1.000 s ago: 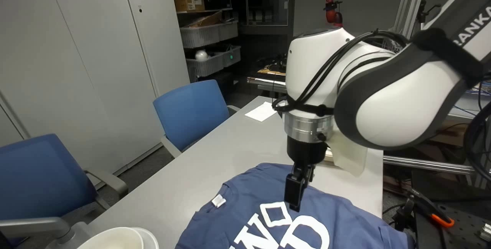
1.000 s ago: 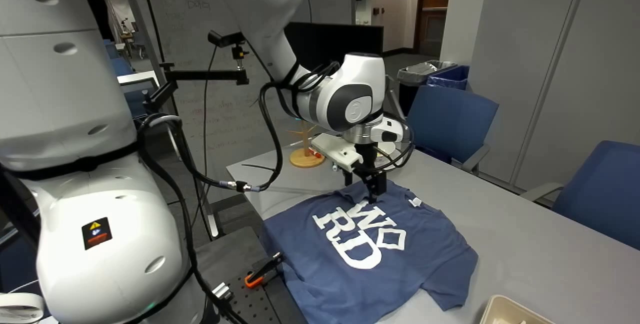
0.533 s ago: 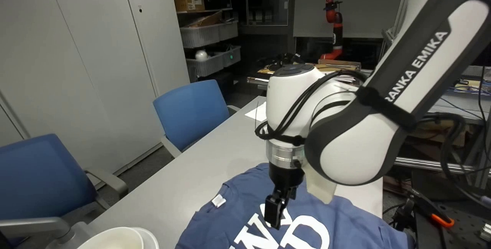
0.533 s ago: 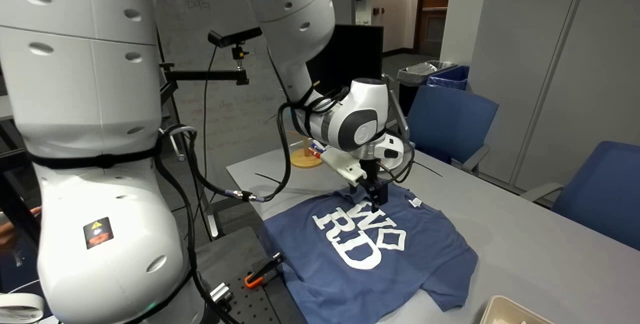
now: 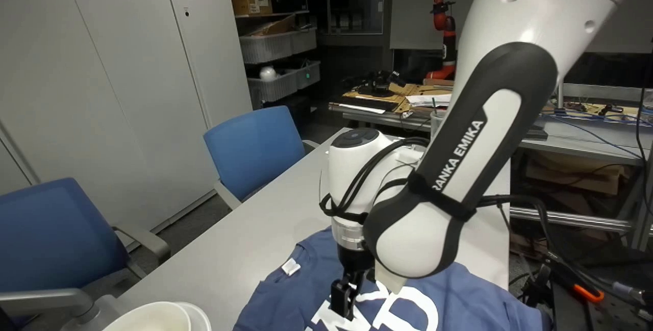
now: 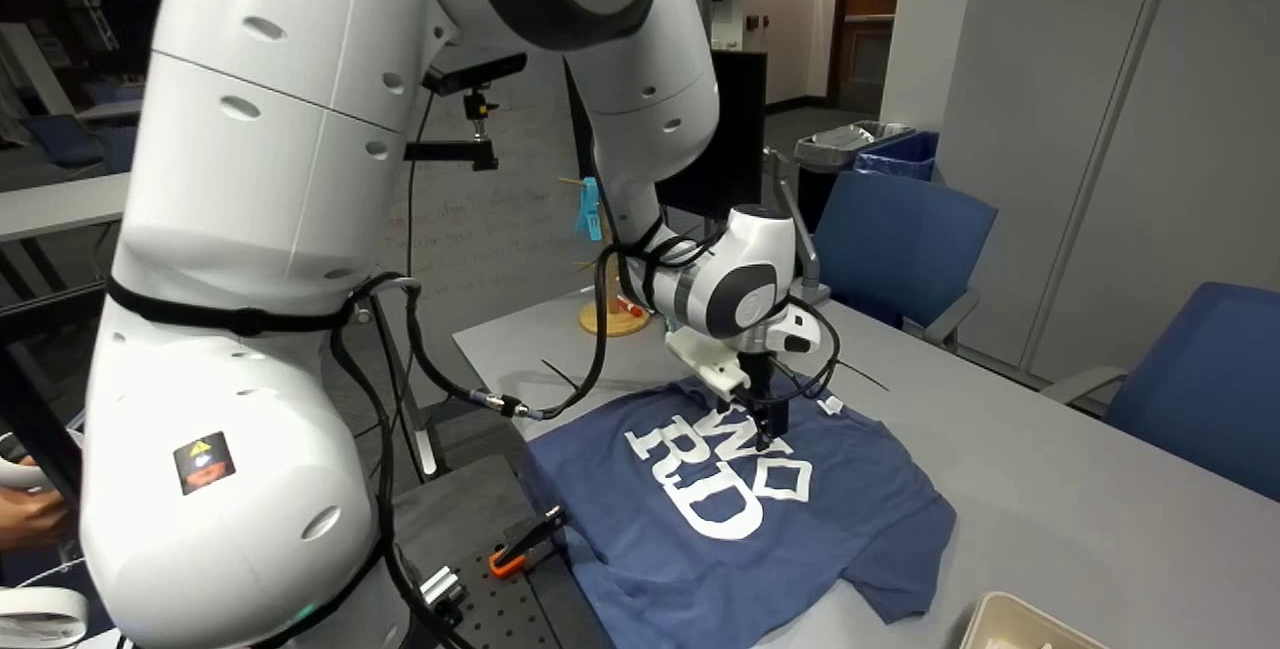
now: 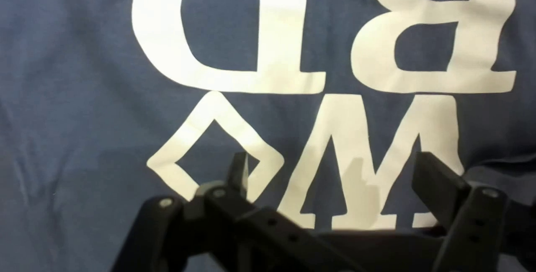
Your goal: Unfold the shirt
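The blue shirt (image 5: 459, 295) with white letters lies spread on the table, with mild wrinkles. It also shows in an exterior view (image 6: 640, 509); its white tag (image 6: 830, 406) is at the collar, on the far side. One sleeve (image 6: 900, 564) points toward the front right. My gripper (image 5: 352, 293) hangs pointing down over the printed letters, near the collar; it also shows in an exterior view (image 6: 765, 424). In the wrist view the gripper (image 7: 331, 161) is open and empty, its fingers apart over the W and the diamond of the shirt (image 7: 83, 117). A finger shadow falls on the W.
A cream tray (image 6: 1025, 624) stands at the table's near edge, and a white bowl (image 5: 153, 316) shows at the bottom left. A wooden stand (image 6: 613, 317) is at the back. A clamp with orange handle (image 6: 508, 561) sits beside the shirt's edge. Blue chairs (image 5: 255, 147) line the table.
My gripper has come down toward the shirt and moved across it, leftward in an exterior view and slightly rightward in an exterior view. The shirt has not visibly moved.
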